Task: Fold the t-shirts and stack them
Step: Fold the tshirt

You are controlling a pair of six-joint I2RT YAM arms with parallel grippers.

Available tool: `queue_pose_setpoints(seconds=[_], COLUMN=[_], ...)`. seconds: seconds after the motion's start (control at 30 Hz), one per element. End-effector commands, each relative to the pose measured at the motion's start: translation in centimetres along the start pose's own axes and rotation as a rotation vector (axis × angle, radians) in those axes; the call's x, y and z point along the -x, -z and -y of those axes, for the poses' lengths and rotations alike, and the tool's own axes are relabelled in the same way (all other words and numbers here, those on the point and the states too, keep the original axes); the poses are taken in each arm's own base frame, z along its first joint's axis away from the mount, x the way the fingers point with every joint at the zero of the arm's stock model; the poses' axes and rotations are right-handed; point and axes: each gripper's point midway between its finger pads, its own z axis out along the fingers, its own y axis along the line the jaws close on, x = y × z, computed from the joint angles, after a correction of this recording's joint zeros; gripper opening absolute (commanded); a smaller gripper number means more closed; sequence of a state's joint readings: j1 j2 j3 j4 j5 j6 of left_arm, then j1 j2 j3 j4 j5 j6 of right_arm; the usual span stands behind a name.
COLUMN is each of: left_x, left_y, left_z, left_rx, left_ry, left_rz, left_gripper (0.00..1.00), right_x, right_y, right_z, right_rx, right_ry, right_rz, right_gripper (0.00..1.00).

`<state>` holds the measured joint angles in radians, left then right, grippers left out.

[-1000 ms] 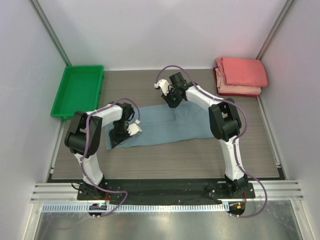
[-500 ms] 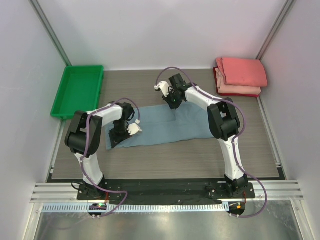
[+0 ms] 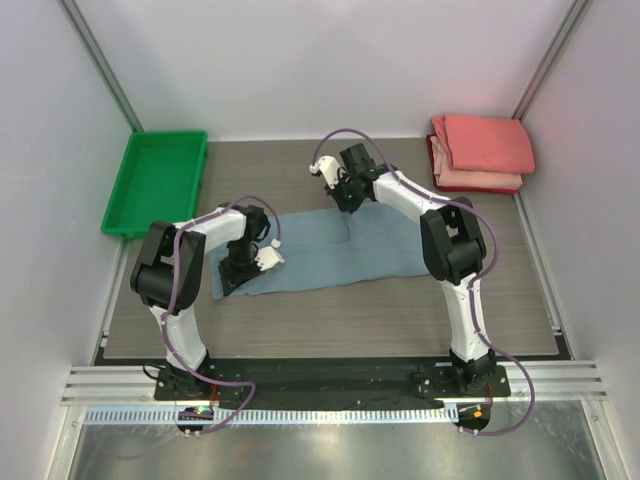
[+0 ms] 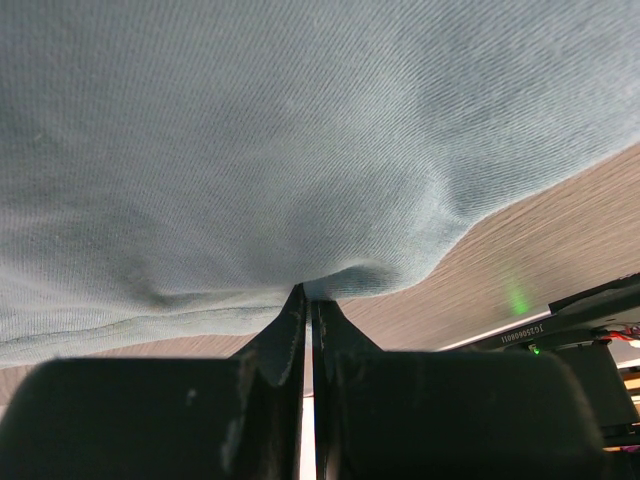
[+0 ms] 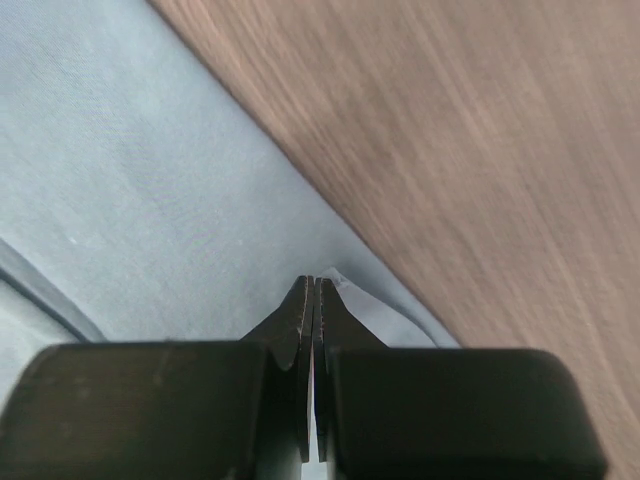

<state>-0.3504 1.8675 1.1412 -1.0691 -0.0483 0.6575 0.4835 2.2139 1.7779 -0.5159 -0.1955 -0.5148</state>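
Top view: white panel walls (image 3: 300, 60) box in a grey-brown wood-grain table (image 3: 350, 320). Far left, a green plastic tray (image 3: 155, 180); far right, coral-red folded t-shirts (image 3: 482, 150), stacked. Mid-table, a dusty blue-grey cloth t-shirt (image 3: 330, 252) lies flat.

Left wrist: left gripper (image 4: 307, 295) pressed together, pinching the shirt's near-left edge; cloth puckers at the tips.

Right wrist: right gripper (image 5: 313, 285) closed tight on the shirt's far edge, bare table beyond.
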Motion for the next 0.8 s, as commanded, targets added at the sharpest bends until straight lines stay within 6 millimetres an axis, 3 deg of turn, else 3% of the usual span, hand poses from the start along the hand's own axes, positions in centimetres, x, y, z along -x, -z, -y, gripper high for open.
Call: queue_pose_setpoints(seconds=[0.0, 0.1, 0.2, 0.23, 0.37, 0.4, 0.47, 0.5, 0.63, 0.77], left_x=[1.8, 1.9, 1.7, 1.3, 0.4, 0.0, -0.5, -1.2, -2.6, -4.0], left_y=[-0.2, 0.0, 0.0, -0.1, 1.1, 1.7, 3.0, 3.4, 4.4, 6.3], left_z=[-0.2, -0.2, 0.0, 0.2, 0.8, 1.1, 1.4, 2.0, 4.5, 8.6], left_rx=[-0.006, -0.002, -0.002, -0.004, -0.005, -0.009, 0.005, -0.014, -0.080, -0.156], left_ry=[-0.002, 0.001, -0.006, -0.008, -0.040, -0.060, -0.076, -0.083, -0.114, -0.234], left_rz=[0.060, 0.065, 0.061, 0.049, 0.059, 0.054, 0.069, 0.047, 0.031, 0.042], left_gripper=[0.00, 0.00, 0.00, 0.00, 0.00, 0.00, 0.00, 0.00, 0.00, 0.00], right_x=[5.7, 4.9, 4.9, 4.9, 5.9, 6.7, 6.1, 6.5, 4.3, 1.3], right_y=[4.0, 3.3, 3.8, 4.1, 7.4, 9.6, 10.7, 12.1, 13.8, 16.2], right_z=[1.4, 1.4, 1.3, 1.4, 2.3, 2.6, 2.8, 2.7, 2.7, 5.2], right_rx=[-0.083, -0.084, -0.085, -0.095, -0.170, -0.197, -0.223, -0.232, -0.263, -0.335], right_ry=[0.027, 0.019, -0.003, -0.012, -0.049, -0.059, -0.074, -0.079, -0.081, -0.200], right_rz=[0.168, 0.144, 0.149, 0.146, 0.176, 0.207, 0.204, 0.226, 0.189, 0.154], right_gripper=[0.02, 0.09, 0.30, 0.32, 0.35, 0.35, 0.36, 0.36, 0.37, 0.34])
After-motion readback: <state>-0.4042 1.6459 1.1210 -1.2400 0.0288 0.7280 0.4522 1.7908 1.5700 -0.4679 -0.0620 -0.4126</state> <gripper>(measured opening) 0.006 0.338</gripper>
